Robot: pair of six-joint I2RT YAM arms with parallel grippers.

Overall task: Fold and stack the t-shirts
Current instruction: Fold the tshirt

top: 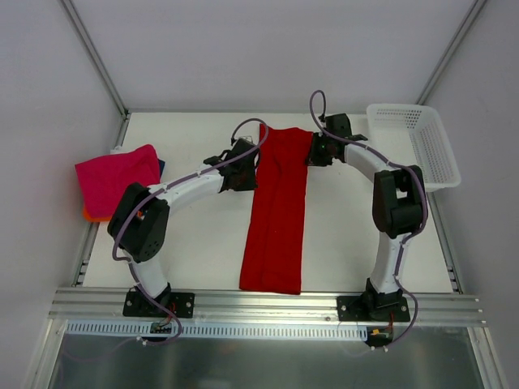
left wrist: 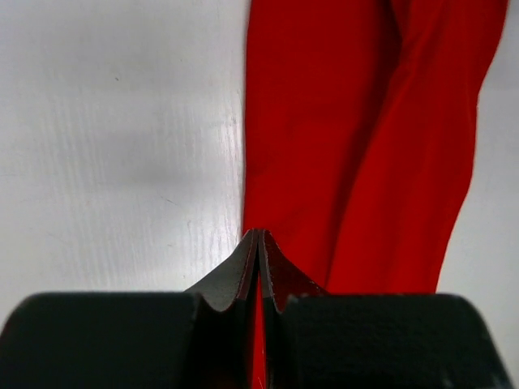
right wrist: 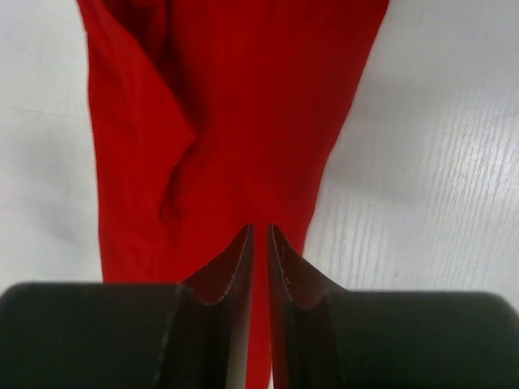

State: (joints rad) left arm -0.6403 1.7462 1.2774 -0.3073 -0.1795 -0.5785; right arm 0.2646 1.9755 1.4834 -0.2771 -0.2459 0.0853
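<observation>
Red t-shirt point(top: 276, 219) lies in the top view as a long narrow strip down the middle of the table point(top: 195, 251), running from 12 o'clock to 6 o'clock. A magenta shirt point(top: 117, 178) tops the folded pile at 9 o'clock. The left gripper point(top: 250, 162) and right gripper point(top: 316, 150) are over the strip's long sides, at 11 and 1 o'clock.

In the left wrist view, the left gripper point(left wrist: 258, 243) has its fingers pressed together above the very left edge of the red t-shirt point(left wrist: 365, 146).

In the right wrist view, the right gripper point(right wrist: 259, 235) is above the cloth point(right wrist: 243, 105) near its right edge, with only a thin slit between the fingers.

The step in hand looks like folding the far end toward 6 o'clock. Both corners should rise level and travel together. The left bite seems shallow and may slip.
</observation>
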